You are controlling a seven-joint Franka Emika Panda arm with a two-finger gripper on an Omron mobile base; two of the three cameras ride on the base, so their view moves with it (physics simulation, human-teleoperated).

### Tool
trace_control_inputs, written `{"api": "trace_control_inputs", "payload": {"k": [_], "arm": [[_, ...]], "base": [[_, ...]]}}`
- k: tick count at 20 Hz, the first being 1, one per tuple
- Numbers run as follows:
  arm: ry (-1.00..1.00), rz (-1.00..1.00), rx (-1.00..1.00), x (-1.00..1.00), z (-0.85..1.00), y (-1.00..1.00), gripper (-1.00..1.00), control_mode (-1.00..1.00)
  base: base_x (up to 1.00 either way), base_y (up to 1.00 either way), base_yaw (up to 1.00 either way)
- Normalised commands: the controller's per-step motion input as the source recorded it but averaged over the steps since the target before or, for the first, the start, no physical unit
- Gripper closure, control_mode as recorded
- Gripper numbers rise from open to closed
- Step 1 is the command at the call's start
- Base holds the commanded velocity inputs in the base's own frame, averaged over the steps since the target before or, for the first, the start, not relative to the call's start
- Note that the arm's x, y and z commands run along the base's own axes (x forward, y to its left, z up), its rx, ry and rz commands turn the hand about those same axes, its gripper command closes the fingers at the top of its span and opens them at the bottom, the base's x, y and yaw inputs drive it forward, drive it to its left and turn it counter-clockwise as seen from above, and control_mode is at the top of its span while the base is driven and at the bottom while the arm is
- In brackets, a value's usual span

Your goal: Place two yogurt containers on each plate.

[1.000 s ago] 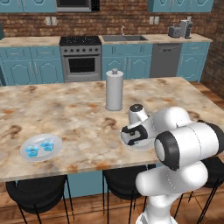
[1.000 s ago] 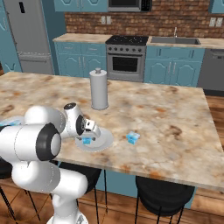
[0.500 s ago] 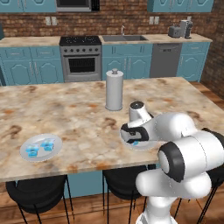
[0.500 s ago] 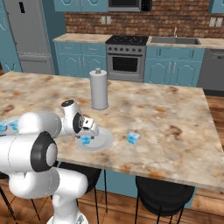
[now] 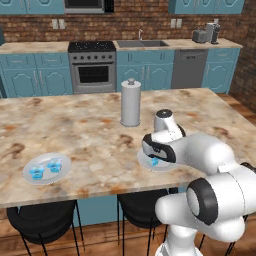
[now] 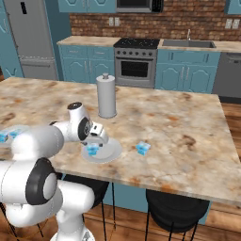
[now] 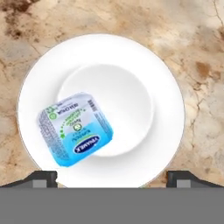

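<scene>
A pale round plate (image 7: 168,92) lies right under my gripper (image 7: 111,178). One blue yogurt container (image 7: 74,129) rests on it, left of centre, lid up. My fingertips (image 7: 42,177) stand wide apart and open, touching nothing. In the base views the gripper (image 5: 152,155) (image 6: 94,142) hangs just above this plate (image 5: 167,166) (image 6: 109,153) and its cup (image 5: 154,161) (image 6: 92,149). Another yogurt container (image 6: 142,148) sits on the bare counter to the right of the plate. The second plate (image 5: 30,176) at the counter's left front holds two cups (image 5: 36,172) (image 5: 54,165).
A tall white paper-towel roll (image 5: 130,103) (image 6: 106,96) stands on the counter behind the near plate. The marble island's front edge (image 5: 100,192) runs close to both plates, with black stools under it. Stove and cabinets line the far wall.
The jaws have risen a little above the near plate, and the arm's elbow has swung lower. The cup on the plate has stayed put.
</scene>
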Motion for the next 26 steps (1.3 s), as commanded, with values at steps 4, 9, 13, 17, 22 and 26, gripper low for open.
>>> {"api": "trace_control_inputs", "payload": {"k": [4,9,13,17,22,26], "arm": [[0.00,-0.20,0.00,0.00,0.12,-0.78,-1.00,-1.00],[0.00,-0.34,0.00,0.19,0.00,-0.87,-1.00,-1.00],[0.00,-0.23,0.00,0.26,0.00,-0.70,-1.00,-1.00],[0.00,-0.11,0.05,0.27,0.00,-0.57,-1.00,-1.00],[0.04,0.00,0.09,0.19,0.00,-0.41,-1.00,-1.00],[0.11,0.02,0.02,0.21,0.00,-0.24,-1.00,-1.00]], "base": [[0.00,0.00,0.00],[0.00,0.00,0.00],[0.00,0.00,0.00],[0.00,0.00,0.00],[0.00,0.00,0.00],[0.00,0.00,0.00]]}}
